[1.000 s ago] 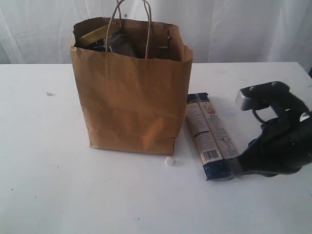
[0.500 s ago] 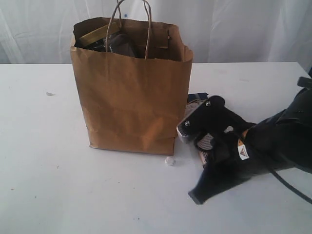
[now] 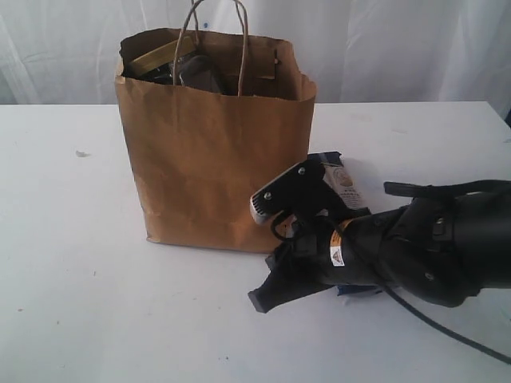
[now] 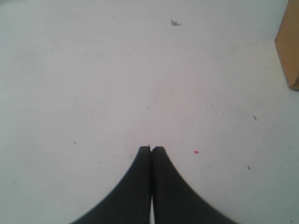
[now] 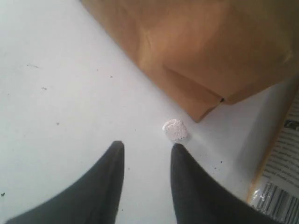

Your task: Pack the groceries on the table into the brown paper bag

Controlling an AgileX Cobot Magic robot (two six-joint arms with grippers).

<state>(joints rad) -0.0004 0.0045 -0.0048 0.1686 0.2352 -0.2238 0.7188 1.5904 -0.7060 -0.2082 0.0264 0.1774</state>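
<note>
Now the right gripper has slid left, past the long dark-blue noodle packet lying flat beside the crinkly brown paper bag. It is black and curved, a little open, holding nothing, near a bumpy white crumb. The left gripper is pinched tight above the smooth white table.

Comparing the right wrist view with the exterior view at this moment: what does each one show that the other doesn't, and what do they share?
Only the right wrist view: a small white crumb on the table just off the brown paper bag's bottom corner, and the right gripper's fingers apart with nothing between them. Only the exterior view: the bag's open top with packed groceries, and the right arm low across the noodle packet. Both: bag, table, part of the packet.
</note>
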